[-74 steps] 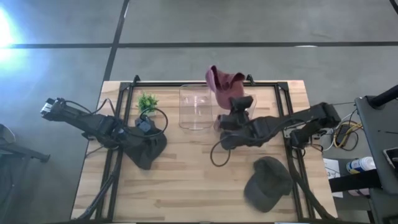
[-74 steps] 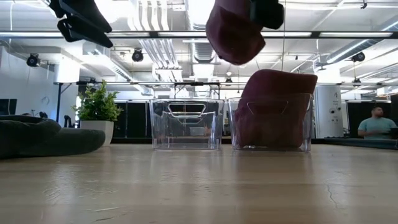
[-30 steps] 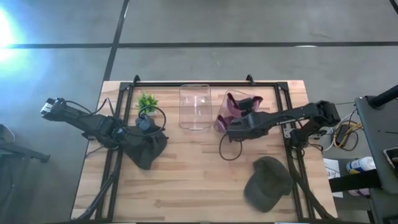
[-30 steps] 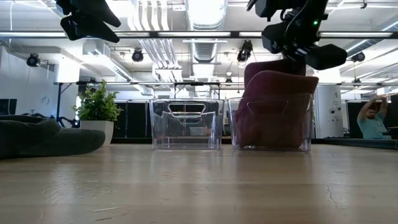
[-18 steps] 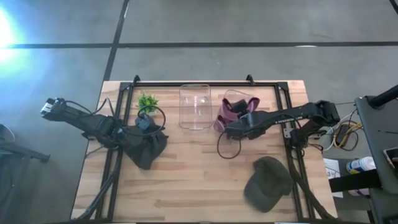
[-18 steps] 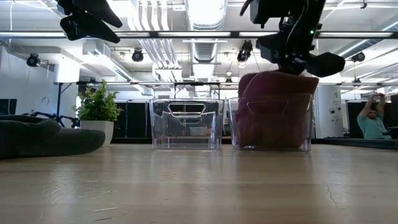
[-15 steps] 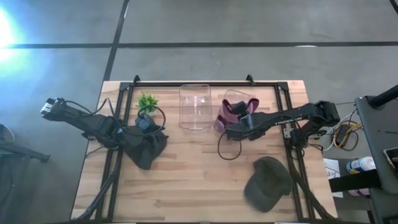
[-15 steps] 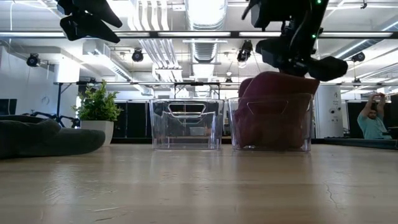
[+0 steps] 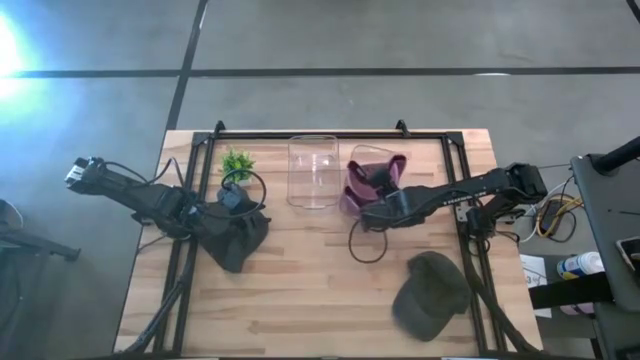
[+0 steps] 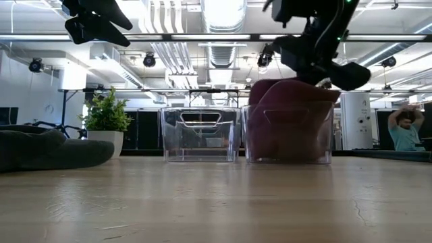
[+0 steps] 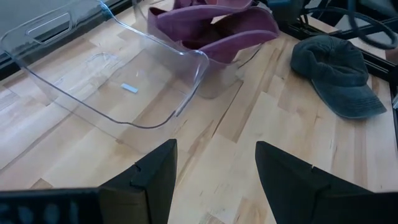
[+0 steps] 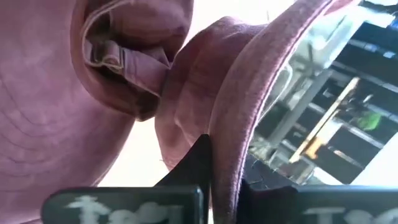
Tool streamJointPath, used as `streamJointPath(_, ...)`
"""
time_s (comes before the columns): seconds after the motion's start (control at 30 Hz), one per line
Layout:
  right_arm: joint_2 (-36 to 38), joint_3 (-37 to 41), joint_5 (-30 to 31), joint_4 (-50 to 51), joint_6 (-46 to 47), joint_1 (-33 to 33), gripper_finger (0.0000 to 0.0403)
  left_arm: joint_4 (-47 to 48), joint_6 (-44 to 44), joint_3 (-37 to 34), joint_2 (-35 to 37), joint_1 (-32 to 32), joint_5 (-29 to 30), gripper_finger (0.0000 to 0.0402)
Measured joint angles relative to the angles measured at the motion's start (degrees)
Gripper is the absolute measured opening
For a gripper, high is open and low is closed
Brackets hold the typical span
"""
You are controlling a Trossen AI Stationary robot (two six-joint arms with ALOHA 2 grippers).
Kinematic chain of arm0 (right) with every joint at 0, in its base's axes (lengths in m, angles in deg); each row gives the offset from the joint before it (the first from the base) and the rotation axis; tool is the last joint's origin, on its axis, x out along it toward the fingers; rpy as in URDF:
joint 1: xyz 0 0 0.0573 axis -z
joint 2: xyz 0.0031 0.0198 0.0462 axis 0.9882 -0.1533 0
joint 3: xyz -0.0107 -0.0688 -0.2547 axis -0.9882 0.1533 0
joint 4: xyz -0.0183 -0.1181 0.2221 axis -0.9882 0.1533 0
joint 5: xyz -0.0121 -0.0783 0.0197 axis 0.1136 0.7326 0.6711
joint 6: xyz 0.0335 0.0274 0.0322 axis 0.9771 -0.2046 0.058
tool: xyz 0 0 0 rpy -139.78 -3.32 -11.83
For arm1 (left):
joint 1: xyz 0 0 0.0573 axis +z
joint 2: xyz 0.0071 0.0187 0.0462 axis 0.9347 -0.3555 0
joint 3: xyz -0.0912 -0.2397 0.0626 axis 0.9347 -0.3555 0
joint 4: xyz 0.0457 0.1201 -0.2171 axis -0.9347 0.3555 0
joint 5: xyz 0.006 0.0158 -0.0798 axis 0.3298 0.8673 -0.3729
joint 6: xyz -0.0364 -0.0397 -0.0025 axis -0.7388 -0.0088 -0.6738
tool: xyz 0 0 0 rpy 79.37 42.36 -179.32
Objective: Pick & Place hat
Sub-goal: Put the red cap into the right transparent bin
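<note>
A maroon hat [image 9: 362,172] lies in the right-hand clear bin [image 9: 352,205], bulging above its rim in the low view [image 10: 290,101]. My right gripper [image 9: 384,188] is over that bin, shut on the hat. The left-hand clear bin [image 9: 315,172] beside it holds nothing. My left gripper [image 9: 232,203] hovers open [image 11: 214,180] above a dark grey hat [image 9: 238,238] lying at the table's left. A dark green cap [image 9: 430,290] rests flat near the table's right near corner. My right gripper pinches the maroon hat's brim edge [image 12: 239,118] between its two fingers, which show in the right wrist view with the cloth running up between them. It comes from above, slanting from the table's right. The hat sits in the bin below the fingers.
A small potted plant [image 9: 237,162] stands near the far left, behind the grey hat. Black frame rails [image 9: 460,160] run along the table's sides. Bare wood [image 9: 320,290] lies in the near middle. A person [image 10: 403,131] shows in the room beyond.
My right gripper has come down over the right bin, still shut on the maroon hat. The bin with the hat has slid a little toward the empty bin. My left arm has kept still.
</note>
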Motion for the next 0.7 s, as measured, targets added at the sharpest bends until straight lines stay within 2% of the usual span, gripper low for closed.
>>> streamJointPath(0.07,0.0,-0.5,-0.9,-1.7,-2.0,0.0,0.0013,0.0,0.0,0.0,0.0,0.0,0.0,0.0211)
streamJointPath(0.2,-0.4,-0.5,-7.5,-3.0,-4.2,0.0,0.0013,0.0,0.0,0.0,0.0,0.0,0.0,0.0211)
streamJointPath(0.4,-0.9,-0.4,-7.4,-3.0,-4.2,-0.2,0.0016,0.0,-0.9,0.0,0.0,0.0,0.0,0.0211)
streamJointPath(0.7,-0.6,-3.7,-7.4,-2.8,-3.0,-0.3,0.0093,0.0,-1.0,0.0,0.0,0.0,0.3,0.0211)
